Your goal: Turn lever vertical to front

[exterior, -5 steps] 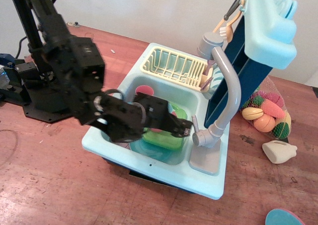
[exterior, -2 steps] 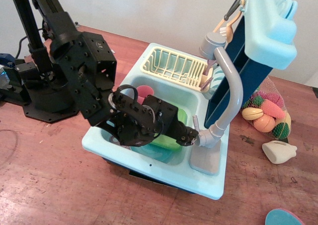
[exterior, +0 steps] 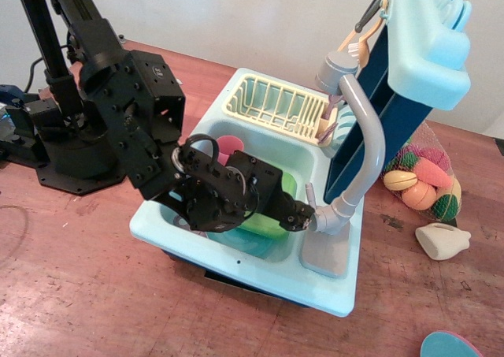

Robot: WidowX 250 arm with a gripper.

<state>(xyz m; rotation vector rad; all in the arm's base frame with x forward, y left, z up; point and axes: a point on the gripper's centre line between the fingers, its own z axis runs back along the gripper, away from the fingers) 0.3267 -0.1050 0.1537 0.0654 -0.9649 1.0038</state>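
- The lever is standing as a short grey tab just beside the faucet's round base, on the right side of the light-blue toy sink, which is sitting toward the middle of the counter, nearer its far edge.
- It is looking like thin, stiff plastic: light and probably smooth enough to slip under a push. Judging by its size, it is likely pivoting with little force, so the whole sink may be shifting if pressed hard.
- The best place to take hold is probably the free upper end of the tab, away from the pivot, pushing on its flat face rather than pinching it.
- The gripper is reaching across the basin over the green container, its tip touching or nearly touching the faucet base just below the lever; I cannot tell whether its jaws are apart or closed.
- The black arm is hiding much of the basin, and the actual contact point is too dark and small to make out.
- The curved spout is rising behind; the lever's hinge is not visible.
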